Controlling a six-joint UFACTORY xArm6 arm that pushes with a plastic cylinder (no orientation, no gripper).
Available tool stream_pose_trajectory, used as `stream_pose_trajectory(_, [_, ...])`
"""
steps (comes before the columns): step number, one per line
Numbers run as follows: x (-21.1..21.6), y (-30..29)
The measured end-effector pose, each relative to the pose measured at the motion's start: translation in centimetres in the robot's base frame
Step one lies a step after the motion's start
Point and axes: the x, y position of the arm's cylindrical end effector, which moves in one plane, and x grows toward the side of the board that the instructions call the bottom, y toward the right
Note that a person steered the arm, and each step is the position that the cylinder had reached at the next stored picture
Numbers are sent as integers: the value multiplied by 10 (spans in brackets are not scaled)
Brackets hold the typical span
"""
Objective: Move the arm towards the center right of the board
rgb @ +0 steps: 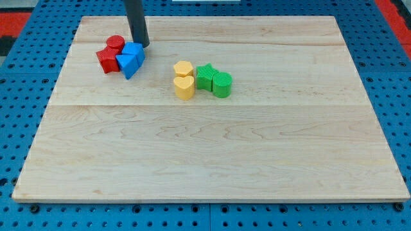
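Here the wooden board (pixel 212 160) lies bare toward the view's bottom. Farther up sit a yellow heart (pixel 184 88) and yellow hexagon (pixel 183 68), touching a green star (pixel 205 76) and green cylinder (pixel 222 84). Farthest, at upper left, my tip (pixel 144 45) has no jaws and carries nothing; it touches the blue blocks (pixel 131 59) beside the red blocks (pixel 110 55), well left of the centre right.

We are looking at a pale wooden board (pixel 212 154) lying on a blue pegboard (pixel 19 128). Far left on it are sitting two red blocks (pixel 109 54), touching a blue cube (pixel 135 51) and a blue triangular block (pixel 128 63). Nearer the middle, two yellow blocks (pixel 183 79) are resting against a green star (pixel 205 76) and a green cylinder (pixel 222 84).
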Motion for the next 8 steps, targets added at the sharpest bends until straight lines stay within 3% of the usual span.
stream_pose_trajectory(1, [12,66])
stream_pose_trajectory(2, [18,35])
stream_pose_trajectory(3, [15,41])
stream_pose_trajectory(4, [1,108])
stream_pose_trajectory(5, [-7,125])
stream_pose_trajectory(7, [-20,265])
stream_pose_trajectory(8, [33,351])
